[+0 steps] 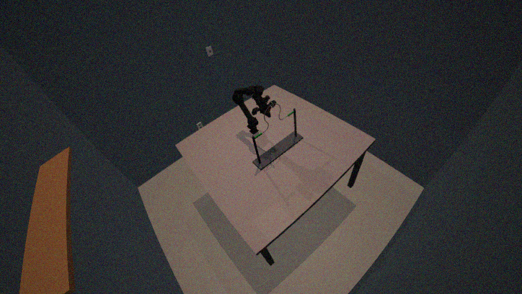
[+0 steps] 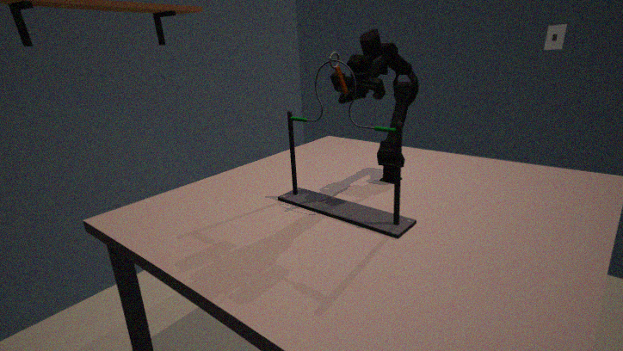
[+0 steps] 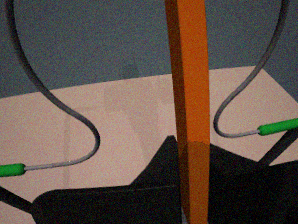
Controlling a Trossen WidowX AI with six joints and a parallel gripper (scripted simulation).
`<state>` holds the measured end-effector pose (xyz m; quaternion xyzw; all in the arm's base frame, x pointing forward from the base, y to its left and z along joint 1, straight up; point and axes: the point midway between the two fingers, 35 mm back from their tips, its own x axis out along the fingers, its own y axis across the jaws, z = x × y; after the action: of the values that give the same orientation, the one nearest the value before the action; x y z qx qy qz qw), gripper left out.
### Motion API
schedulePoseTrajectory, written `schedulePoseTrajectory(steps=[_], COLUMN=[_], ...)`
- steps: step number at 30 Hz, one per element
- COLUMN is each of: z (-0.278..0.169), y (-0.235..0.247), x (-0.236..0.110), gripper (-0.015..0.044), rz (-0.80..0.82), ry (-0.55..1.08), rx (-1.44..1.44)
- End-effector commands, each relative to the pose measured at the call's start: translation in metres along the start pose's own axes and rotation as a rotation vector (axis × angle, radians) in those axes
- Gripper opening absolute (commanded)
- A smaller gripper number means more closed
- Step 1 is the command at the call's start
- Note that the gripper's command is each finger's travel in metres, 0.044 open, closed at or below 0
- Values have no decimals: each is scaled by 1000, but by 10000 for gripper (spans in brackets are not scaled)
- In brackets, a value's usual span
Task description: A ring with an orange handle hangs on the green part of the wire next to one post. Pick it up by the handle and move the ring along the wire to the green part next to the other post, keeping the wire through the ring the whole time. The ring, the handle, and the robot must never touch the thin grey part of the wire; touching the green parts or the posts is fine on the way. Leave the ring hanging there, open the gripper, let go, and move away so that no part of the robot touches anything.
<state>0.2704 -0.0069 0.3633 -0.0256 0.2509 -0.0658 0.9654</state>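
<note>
On the desk, nearest in the exterior view, a flat dark base plate carries two thin dark posts: the left post and the right post. Each post ends in a short green part, one at the left and one at the right, and the thin grey wire loops high between them. At the crest of that loop sits the ring, with the wire passing through it; whether they touch is too fine to tell. Below the ring the orange handle slants down into the pincer, which is clamped narrowly on it. Behind stands the black arm, against a blue wall.
</note>
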Motion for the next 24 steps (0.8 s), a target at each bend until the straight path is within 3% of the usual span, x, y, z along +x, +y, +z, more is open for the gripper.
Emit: schedulePoseTrajectory(steps=[1,24], z=[-1,1], y=[-2,-12], x=[0,1], gripper=[-150,-150], rz=[-30,-191], ry=[-6,-42], rx=[-50,-324])
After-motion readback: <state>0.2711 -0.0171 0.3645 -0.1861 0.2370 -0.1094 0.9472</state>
